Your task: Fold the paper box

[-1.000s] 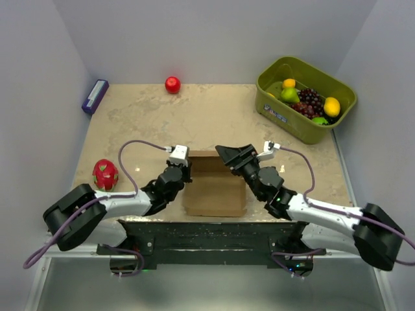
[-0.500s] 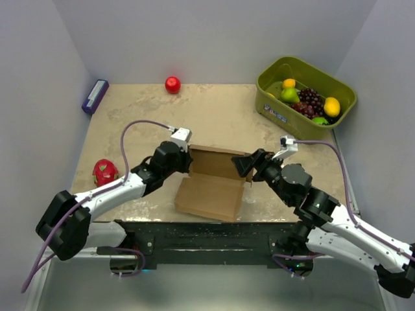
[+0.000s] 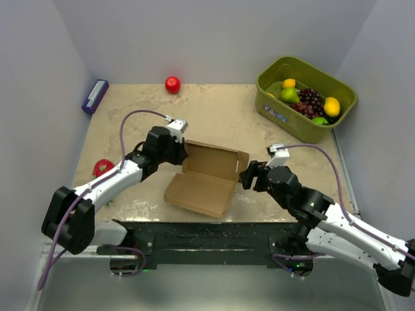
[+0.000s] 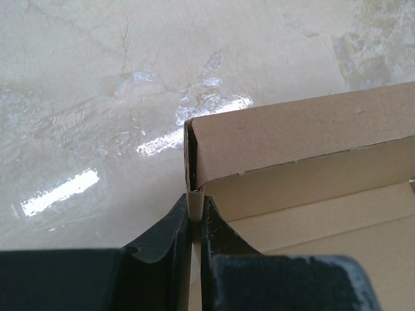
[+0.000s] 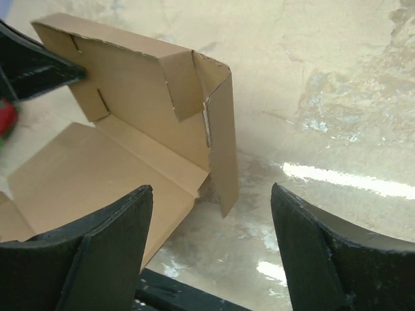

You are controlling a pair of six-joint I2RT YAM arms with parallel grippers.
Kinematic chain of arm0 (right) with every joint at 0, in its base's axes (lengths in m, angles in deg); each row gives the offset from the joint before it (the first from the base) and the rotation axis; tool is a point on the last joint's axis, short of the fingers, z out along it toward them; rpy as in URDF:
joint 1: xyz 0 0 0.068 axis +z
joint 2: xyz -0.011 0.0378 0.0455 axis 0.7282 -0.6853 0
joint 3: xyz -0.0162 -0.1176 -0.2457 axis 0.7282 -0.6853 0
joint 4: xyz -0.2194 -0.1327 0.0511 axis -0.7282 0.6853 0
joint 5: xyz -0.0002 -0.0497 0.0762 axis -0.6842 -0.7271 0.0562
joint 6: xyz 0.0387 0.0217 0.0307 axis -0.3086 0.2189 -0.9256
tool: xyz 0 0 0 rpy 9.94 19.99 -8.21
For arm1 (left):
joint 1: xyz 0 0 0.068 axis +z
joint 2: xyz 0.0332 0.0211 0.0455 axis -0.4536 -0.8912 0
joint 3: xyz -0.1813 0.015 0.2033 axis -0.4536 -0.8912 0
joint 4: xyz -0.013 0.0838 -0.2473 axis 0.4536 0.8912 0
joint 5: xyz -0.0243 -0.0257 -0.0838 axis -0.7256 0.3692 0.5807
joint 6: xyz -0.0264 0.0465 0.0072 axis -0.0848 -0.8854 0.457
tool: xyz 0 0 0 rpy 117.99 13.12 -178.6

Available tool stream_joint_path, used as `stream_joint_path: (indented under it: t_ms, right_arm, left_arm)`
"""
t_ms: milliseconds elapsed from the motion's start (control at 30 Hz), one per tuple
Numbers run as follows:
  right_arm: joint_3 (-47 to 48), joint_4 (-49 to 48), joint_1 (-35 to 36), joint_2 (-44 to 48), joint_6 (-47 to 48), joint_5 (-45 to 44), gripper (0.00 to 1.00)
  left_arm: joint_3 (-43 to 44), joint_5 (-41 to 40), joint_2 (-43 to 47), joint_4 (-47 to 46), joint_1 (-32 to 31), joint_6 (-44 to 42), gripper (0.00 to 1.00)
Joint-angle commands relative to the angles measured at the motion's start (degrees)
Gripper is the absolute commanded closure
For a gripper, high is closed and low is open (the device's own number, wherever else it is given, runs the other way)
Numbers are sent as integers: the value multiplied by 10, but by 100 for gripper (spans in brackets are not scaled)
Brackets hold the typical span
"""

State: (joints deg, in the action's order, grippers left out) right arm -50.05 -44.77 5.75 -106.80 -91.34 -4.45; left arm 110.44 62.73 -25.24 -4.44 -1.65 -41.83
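The brown paper box [image 3: 202,184] lies near the table's front edge, its base panel flat and its far panel [image 3: 214,162] raised upright with side flaps bent. My left gripper [image 3: 183,153] is shut on the raised panel's left corner; in the left wrist view the jaws [image 4: 194,217] pinch the cardboard edge [image 4: 298,139]. My right gripper [image 3: 246,176] is open and empty just right of the box's right flap. In the right wrist view the open fingers [image 5: 110,233] frame the flap [image 5: 220,139], not touching it.
An olive-green bin [image 3: 305,98] of fruit stands at the back right. A red apple [image 3: 172,85] lies at the back centre, a purple box [image 3: 94,96] at the back left, a dragon fruit [image 3: 101,168] at the left, partly behind my left arm.
The far panel has been lifted upright and the box has shifted left and turned. My left gripper moved away and up with the corner. My right gripper drew back right.
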Motion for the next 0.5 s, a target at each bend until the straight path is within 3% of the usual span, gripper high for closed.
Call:
stream_joint_path:
  t_ms: [0,300,467]
  right_arm:
    - [7,-53,1,-59,38,-14,28]
    - [25,-69,1,-139,8,-80,50]
    - [10,-74,1,-138,-2,-104,73]
  left_arm:
    - [-6,32,-1,-9,5,-18,100]
    - [-9,20,5,-10,8,-26,100]
    - [-12,6,4,-16,8,-26,100]
